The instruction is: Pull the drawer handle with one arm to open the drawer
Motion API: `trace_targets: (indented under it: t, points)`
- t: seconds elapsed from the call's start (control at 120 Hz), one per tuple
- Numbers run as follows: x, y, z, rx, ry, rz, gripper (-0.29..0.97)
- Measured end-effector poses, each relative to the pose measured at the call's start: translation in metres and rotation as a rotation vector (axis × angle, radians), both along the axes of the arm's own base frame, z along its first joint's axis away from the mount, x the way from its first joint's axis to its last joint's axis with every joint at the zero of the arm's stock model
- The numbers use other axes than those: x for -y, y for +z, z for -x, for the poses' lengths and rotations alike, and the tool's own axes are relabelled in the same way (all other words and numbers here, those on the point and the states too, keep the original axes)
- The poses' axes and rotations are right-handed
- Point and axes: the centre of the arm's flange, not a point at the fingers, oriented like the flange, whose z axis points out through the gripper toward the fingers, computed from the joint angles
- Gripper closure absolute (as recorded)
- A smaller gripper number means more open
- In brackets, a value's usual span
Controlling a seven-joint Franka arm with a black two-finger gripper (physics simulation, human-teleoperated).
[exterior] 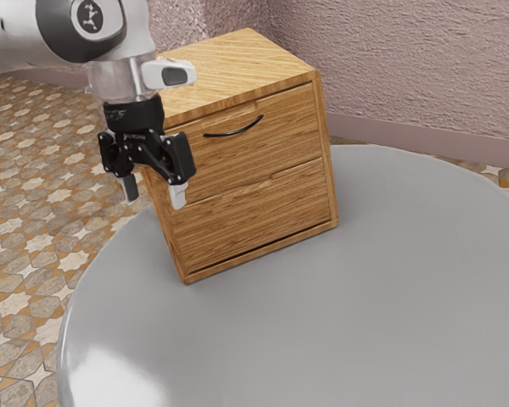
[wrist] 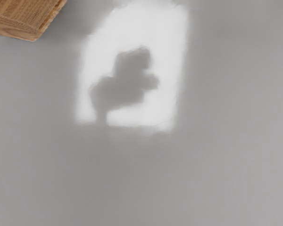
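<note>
**Claw.** The gripper (exterior: 156,197) hangs at left centre of the exterior view, pointing down toward the table. Its jaws stand well apart with nothing between them, so it holds nothing. The pale finger (exterior: 179,200) overlaps the near corner of the wooden cabinet (exterior: 263,76) in the picture. Whether it touches that corner cannot be told.

**Beneath the hand.** In the wrist view the grey tabletop (wrist: 226,179) lies under the hand, with the gripper's shadow (wrist: 125,84) falling in a bright patch. A corner of the cabinet's base (wrist: 23,19) sits off to one side of that shadow. The hand is judged to be over bare table beside the cabinet, not squared to its front.

**Task object.** The drawer handle (exterior: 233,129), a black curved bar, sits on the upper drawer (exterior: 271,144) at upper centre of the exterior view. It is higher than the fingertips, toward the exterior view's right, and apart from the gripper. The upper drawer's front looks flush with the cabinet face, so it is judged closed. The lower drawer (exterior: 254,212) sits beneath it.

**Step in hand.** The arm is approaching and no grasp has been made.

**Next move.** The hand must rise to handle height and turn so the fingers face the drawer front. The jaws must then straddle the bar and close on it before any pull straight out from the cabinet face.
</note>
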Motion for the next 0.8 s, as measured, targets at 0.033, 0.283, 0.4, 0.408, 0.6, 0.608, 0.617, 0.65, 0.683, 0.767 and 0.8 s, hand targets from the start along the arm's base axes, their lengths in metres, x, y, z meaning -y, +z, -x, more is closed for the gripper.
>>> trace_targets:
  t: [0.033,0.283,0.4,0.408,0.6,0.608,0.617,0.65,0.683,0.767,0.8]
  points:
    - [-0.001,0.002,-0.005,0.04,-0.005,-0.005,0.0]
    - [0.002,0.043,-0.016,0.252,-0.051,-0.047,0.0]
    - [0.017,0.107,0.008,0.375,-0.088,-0.03,0.0]
    - [0.019,0.108,0.009,0.374,-0.092,-0.019,0.0]
    - [0.187,0.101,0.033,0.266,-0.379,0.168,0.0]
    - [0.192,0.099,0.033,0.26,-0.387,0.165,0.0]
    - [0.199,0.097,0.035,0.253,-0.399,0.159,0.0]
    - [0.234,0.091,0.043,0.227,-0.458,0.13,0.0]
    - [0.253,0.087,0.05,0.212,-0.489,0.102,0.01]
    - [0.238,0.093,0.052,0.218,-0.455,0.01,0.01]
    - [0.221,0.101,0.052,0.237,-0.429,-0.03,0.01]
